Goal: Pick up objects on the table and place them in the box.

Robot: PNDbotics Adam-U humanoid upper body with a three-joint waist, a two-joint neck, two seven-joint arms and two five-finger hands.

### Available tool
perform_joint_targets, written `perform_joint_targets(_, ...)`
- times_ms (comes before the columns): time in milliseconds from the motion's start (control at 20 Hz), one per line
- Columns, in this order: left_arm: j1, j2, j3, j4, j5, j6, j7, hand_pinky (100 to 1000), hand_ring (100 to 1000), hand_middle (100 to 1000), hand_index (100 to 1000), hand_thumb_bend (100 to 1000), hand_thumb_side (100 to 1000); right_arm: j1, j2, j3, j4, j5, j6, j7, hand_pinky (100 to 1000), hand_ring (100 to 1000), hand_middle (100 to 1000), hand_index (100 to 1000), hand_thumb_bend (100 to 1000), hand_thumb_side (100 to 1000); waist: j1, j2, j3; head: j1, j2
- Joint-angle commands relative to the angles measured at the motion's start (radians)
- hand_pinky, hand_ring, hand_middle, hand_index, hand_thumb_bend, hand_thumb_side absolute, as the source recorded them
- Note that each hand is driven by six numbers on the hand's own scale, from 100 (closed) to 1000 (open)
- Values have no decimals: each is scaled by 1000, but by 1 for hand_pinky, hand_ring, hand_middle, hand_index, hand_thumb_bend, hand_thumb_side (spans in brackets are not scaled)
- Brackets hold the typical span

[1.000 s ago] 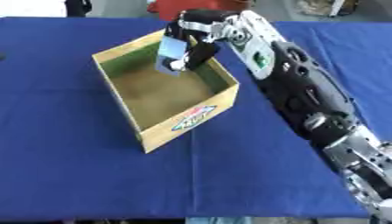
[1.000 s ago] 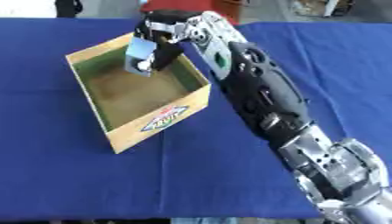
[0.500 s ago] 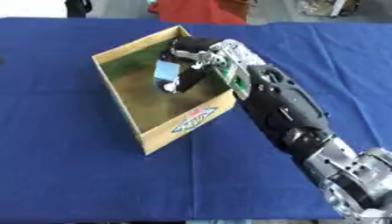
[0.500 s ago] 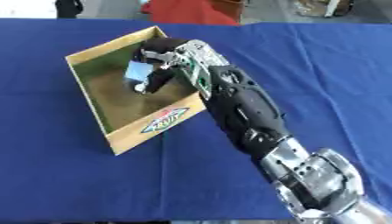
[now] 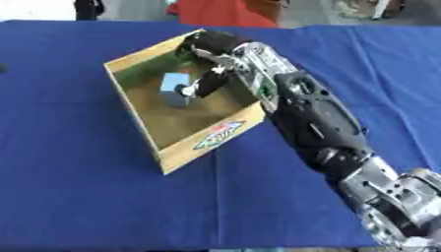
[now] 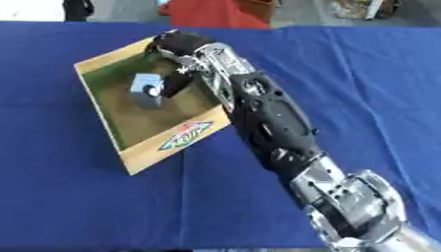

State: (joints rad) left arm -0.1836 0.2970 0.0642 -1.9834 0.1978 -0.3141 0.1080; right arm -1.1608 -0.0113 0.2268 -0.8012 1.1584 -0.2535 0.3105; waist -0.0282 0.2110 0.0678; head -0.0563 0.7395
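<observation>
An open cardboard box [image 5: 143, 53] with a coloured label on its front wall stands on the blue table, turned askew. My right arm comes in from the lower right and reaches over the box's right wall. My right hand [image 5: 205, 82] is down inside the box, its fingers spread open, letting go of a light blue block [image 5: 173, 86]. The block sits low on the box's brown floor, near the middle, and one fingertip overlaps its right side. My left hand shows in neither view.
A blue cloth [image 5: 78, 187] covers the table around the box. A small dark thing [image 5: 3, 68] lies at the left edge. The table's far edge runs just beyond the box's back corner.
My right hand has come down from above the box's back rim into the box, carrying the blue block to the floor. The arm now lies over the right wall.
</observation>
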Motion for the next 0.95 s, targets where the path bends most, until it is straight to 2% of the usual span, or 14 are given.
perform_joint_targets(50,-5,8,2,-17,5,2,-2,591,825,689,733,180,947,-17,1,-8,-38,-19,-4,8,881,931,849,919,323,541,8,-15,-2,-1,-7)
perform_joint_targets(150,-4,8,2,-17,5,2,-3,592,825,689,733,170,938,-17,2,-6,-37,-44,-14,38,891,935,863,934,276,247,8,-16,-3,-1,-7)
perform_joint_targets(200,-4,8,2,-17,6,2,-4,592,826,689,734,160,929,-16,2,-8,-34,-60,-15,53,882,927,858,930,224,100,9,-17,-4,-1,-7)
perform_joint_targets(300,-3,7,2,-17,6,4,-5,592,826,689,734,163,932,-15,3,-10,-34,-93,-8,73,877,920,848,929,201,100,9,-17,-4,-1,-7)
perform_joint_targets(600,-1,7,4,-17,5,5,-4,592,825,689,734,166,933,-10,-11,-14,-96,-176,28,61,847,891,823,929,141,269,9,-17,-6,2,-5)
perform_joint_targets(850,1,10,7,-17,3,3,-1,593,825,690,734,165,931,-12,-68,-13,-231,-227,57,60,831,860,804,915,108,290,9,-22,-12,7,-2)
perform_joint_targets(950,2,12,9,-17,2,2,1,593,825,690,734,164,929,-8,-102,-13,-302,-248,69,65,825,847,794,907,100,331,9,-25,-15,11,-1)
